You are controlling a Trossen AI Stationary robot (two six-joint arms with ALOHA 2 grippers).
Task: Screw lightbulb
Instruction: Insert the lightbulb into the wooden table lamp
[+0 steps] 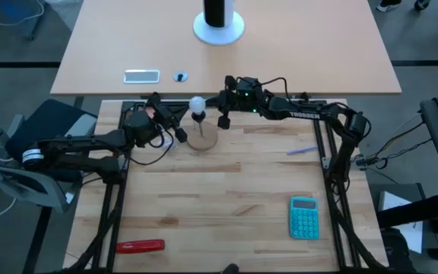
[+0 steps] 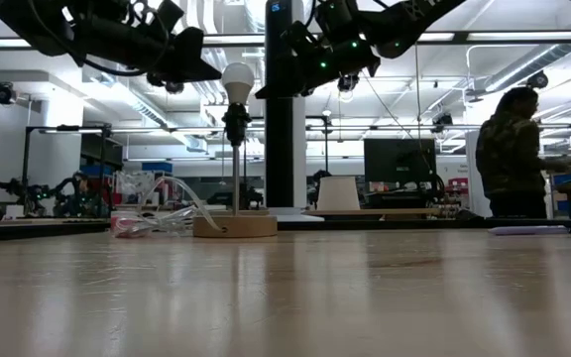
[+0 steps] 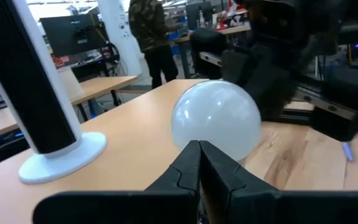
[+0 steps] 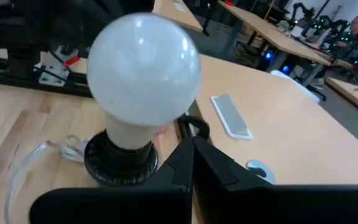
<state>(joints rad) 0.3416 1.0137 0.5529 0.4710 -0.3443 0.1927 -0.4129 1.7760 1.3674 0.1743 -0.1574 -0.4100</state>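
sitting upright in its socket (image 4: 120,158) on the wooden lamp base (image 1: 201,139), lightbulb (image 4: 143,70) just ahead of right end effector (image 4: 190,149), fingers pressed together, gripping nothing. flanking opposite, left end effector (image 3: 199,163) likewise closed and empty, probably steadying.

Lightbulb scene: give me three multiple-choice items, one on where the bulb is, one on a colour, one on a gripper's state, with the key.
1. Where is the lightbulb?
A. lying by the calculator
B. in the socket atop the wooden stand
C. on the far table

2. What colour is the calculator?
A. teal
B. red
C. white

3. How are the left gripper fingers?
A. wide open
B. shut on the bulb
C. shut, empty

Key: B, the low view shows it seated in the socket; A, teal in the high view; C, fingers meet short of the bulb.
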